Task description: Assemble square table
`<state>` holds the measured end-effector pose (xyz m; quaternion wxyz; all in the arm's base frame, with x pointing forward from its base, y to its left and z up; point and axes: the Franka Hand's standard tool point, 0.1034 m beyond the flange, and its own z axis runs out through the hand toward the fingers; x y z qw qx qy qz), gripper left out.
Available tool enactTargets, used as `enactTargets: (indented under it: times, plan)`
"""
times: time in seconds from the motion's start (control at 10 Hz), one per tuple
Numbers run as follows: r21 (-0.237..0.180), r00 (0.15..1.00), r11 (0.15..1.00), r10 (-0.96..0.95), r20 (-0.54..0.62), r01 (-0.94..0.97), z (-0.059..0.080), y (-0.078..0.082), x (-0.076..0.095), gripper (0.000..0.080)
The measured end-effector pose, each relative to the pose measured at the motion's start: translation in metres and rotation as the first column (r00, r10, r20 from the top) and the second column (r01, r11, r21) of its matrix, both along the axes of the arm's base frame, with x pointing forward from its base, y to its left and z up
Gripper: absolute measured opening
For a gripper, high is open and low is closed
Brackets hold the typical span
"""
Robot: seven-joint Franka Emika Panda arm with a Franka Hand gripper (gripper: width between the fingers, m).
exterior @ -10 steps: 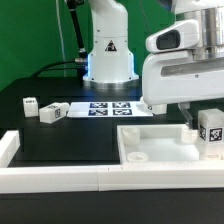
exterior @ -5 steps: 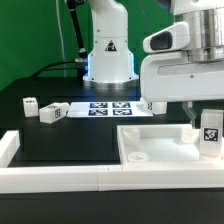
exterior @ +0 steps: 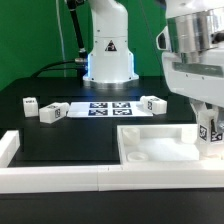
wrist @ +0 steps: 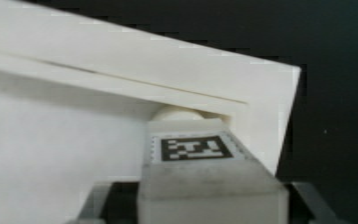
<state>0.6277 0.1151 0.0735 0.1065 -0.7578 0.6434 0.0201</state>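
Observation:
The square table's white slab [exterior: 150, 146] lies flat at the exterior view's right, behind the low front wall. My gripper [exterior: 211, 132] is shut on a white tagged leg [exterior: 209, 126] and holds it upright over the slab's right end. In the wrist view the leg [wrist: 197, 160] fills the space between my dark fingers [wrist: 115, 200], and its far end meets the slab [wrist: 87, 110] near a corner. Three more legs lie on the black table: two at the left [exterior: 29, 104] [exterior: 50, 113] and one by the marker board's right end [exterior: 152, 103].
The marker board [exterior: 100, 108] lies flat in front of the robot's base [exterior: 108, 60]. A long low white border wall [exterior: 90, 181] runs along the front, with a raised end at the left [exterior: 8, 146].
My jaws have closed onto the leg. The wrist has turned, uncovering the leg by the marker board's right end. The held leg is still in the same place.

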Motion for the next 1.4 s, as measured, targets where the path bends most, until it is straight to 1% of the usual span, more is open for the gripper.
enactTargets:
  times: [0.2,0.4,0.5,0.6,0.7,0.8,0.9,1.0,1.1,1.2,1.3,1.4]
  plan:
    - [0.004,0.998,0.998,-0.06,-0.011,0.06,-0.0012,0.0031,-0.0018,0.0292]
    - [-0.003,1.0,1.0,-0.003,0.0,0.003,-0.0014,0.0032,-0.0019,0.0292]
    - [-0.046,0.985,0.984,0.172,0.023,-0.171,-0.002,0.0043,-0.0025,0.0453]
    - [-0.1,0.918,0.916,0.395,0.043,-0.389,-0.0004,0.0063,-0.0011,0.0577]
    - [-0.13,0.836,0.834,0.547,0.055,-0.537,0.0001,0.0061,-0.0006,0.0577]
    - [-0.134,0.822,0.82,0.566,0.056,-0.556,-0.0001,0.0056,-0.0007,0.0637]
    - [-0.151,0.764,0.763,0.642,0.059,-0.629,-0.0002,0.005,-0.0007,0.0646]
    - [-0.158,0.739,0.737,0.671,0.06,-0.657,-0.0002,0.0048,-0.0006,0.0646]
    - [-0.175,0.672,0.67,0.738,0.061,-0.721,-0.0002,0.004,-0.0005,0.0649]
    - [-0.241,0.445,0.439,0.895,0.034,-0.865,0.0014,0.0019,0.0022,0.0649]
    - [-0.278,0.27,0.264,0.963,0.017,-0.924,0.0032,0.0025,0.0049,0.0649]
    - [-0.289,0.235,0.23,0.972,0.018,-0.929,0.0035,0.0037,0.0057,0.0649]
